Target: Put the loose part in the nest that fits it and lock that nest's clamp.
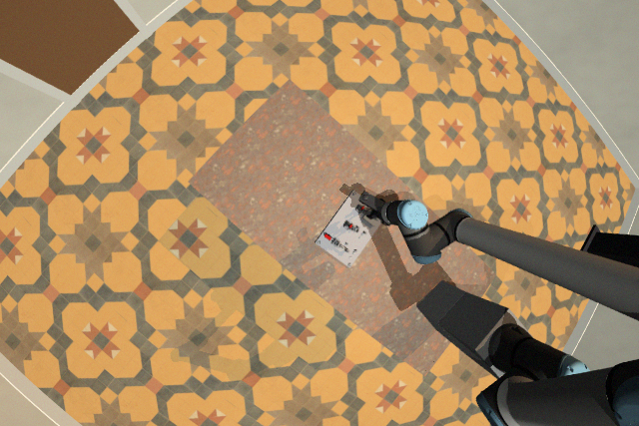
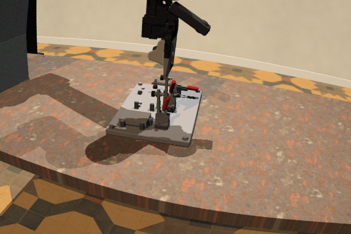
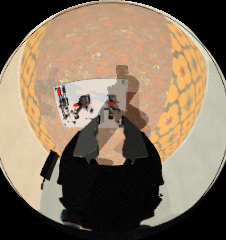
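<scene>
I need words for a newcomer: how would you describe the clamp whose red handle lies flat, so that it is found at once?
On the speckled reddish table lies a pale grey fixture plate carrying three clamps with red handles. Look along its far edge, to the right of the gripper hanging above the plate. That clamp's handle lies nearly level and points right, while the other two red handles stand steeply upward.
</scene>
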You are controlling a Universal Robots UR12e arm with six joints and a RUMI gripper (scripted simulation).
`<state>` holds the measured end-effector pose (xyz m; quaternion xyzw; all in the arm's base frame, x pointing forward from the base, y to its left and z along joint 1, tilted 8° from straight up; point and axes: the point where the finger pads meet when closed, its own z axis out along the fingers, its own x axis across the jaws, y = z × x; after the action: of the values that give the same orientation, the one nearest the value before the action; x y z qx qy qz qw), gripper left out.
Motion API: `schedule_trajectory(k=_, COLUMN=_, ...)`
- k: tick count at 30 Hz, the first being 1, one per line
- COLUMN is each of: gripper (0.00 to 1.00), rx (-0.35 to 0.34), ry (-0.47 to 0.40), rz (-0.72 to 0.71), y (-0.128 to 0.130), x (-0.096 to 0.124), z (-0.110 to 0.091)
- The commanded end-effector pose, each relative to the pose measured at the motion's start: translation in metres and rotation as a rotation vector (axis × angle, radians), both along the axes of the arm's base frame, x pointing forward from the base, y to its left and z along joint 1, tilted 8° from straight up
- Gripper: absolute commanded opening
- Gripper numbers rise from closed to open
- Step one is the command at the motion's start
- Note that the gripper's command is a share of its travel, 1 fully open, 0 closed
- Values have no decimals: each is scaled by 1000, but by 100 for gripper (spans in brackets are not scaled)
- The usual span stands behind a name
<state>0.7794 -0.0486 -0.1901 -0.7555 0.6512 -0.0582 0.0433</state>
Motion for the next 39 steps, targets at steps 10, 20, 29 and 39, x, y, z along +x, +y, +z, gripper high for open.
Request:
schedule_trajectory(k=10, gripper=28, rx=0, ry=-1, rz=0, y=-1, x=8, z=-47)
schedule_trajectory(k=20, gripper=28, rx=0, ry=-1, rz=0, y=-1, x=10, z=-60)
schedule_trajectory(k=29, gripper=28, rx=0, ry=-1, rz=0, y=-1, x=10, z=-62)
schedule_trajectory(k=39, gripper=28, rx=0, ry=-1, rz=0, y=-1, x=10, z=-62)
